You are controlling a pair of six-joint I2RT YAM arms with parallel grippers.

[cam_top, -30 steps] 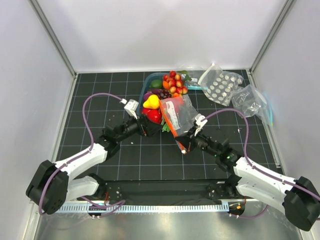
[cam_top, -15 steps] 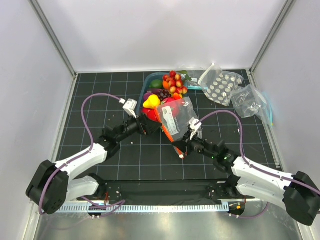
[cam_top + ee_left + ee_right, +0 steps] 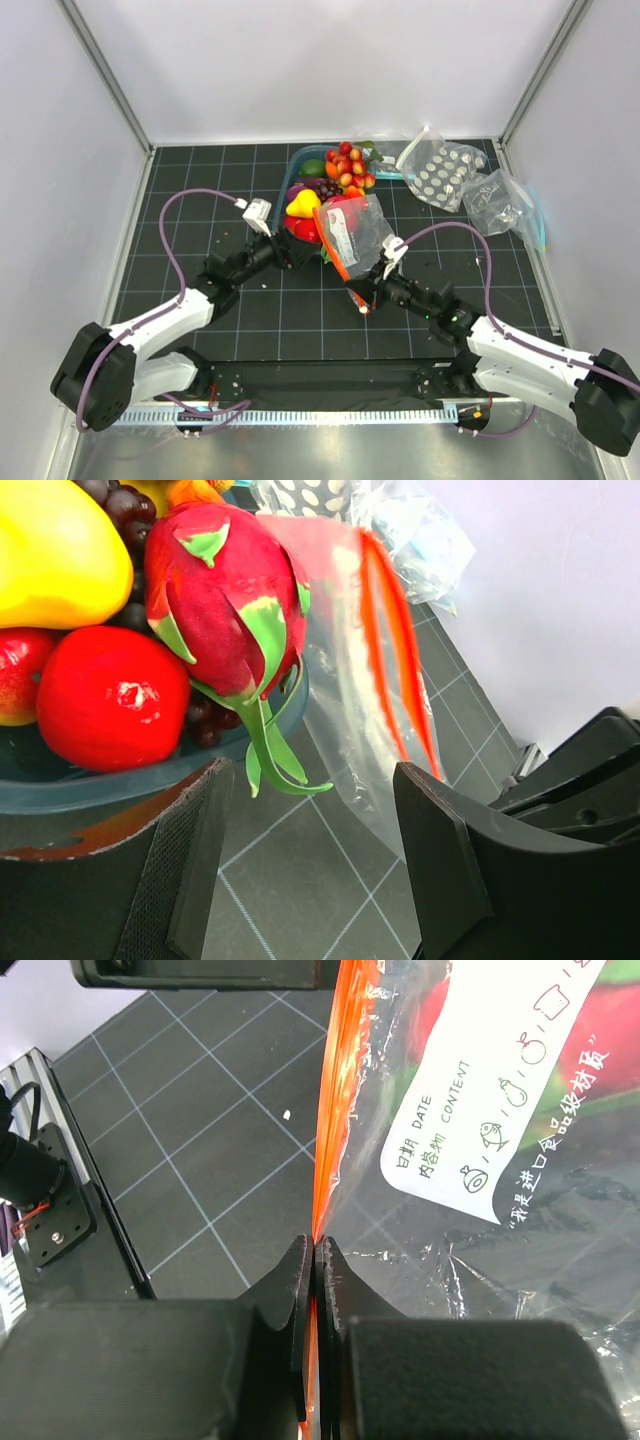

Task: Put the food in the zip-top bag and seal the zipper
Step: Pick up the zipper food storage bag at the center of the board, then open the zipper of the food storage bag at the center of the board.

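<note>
The food sits heaped in a blue tray (image 3: pixel 297 160): a pink dragon fruit with green leaves (image 3: pixel 225 600), a red tomato (image 3: pixel 115 695), a yellow fruit (image 3: pixel 55 550) and dark grapes (image 3: pixel 130 505). My left gripper (image 3: pixel 310 865) (image 3: pixel 298 250) is open just in front of the dragon fruit, with nothing held between its fingers. The zip-top bag (image 3: pixel 358 232) (image 3: pixel 490 1110) stands beside the tray, white label showing. My right gripper (image 3: pixel 313 1252) (image 3: pixel 362 295) is shut on the near end of its orange-red zipper (image 3: pixel 338 1110) (image 3: pixel 395 650).
A clear pouch of white round discs (image 3: pixel 440 170) and a crumpled clear pouch with a teal strip (image 3: pixel 505 205) lie at the back right. More small fruit (image 3: pixel 348 165) fills the tray's far end. White walls close in on three sides.
The left jaws have narrowed somewhat while staying open by the dragon fruit. My right gripper, still shut on the zipper, has shifted the bag only slightly.
</note>
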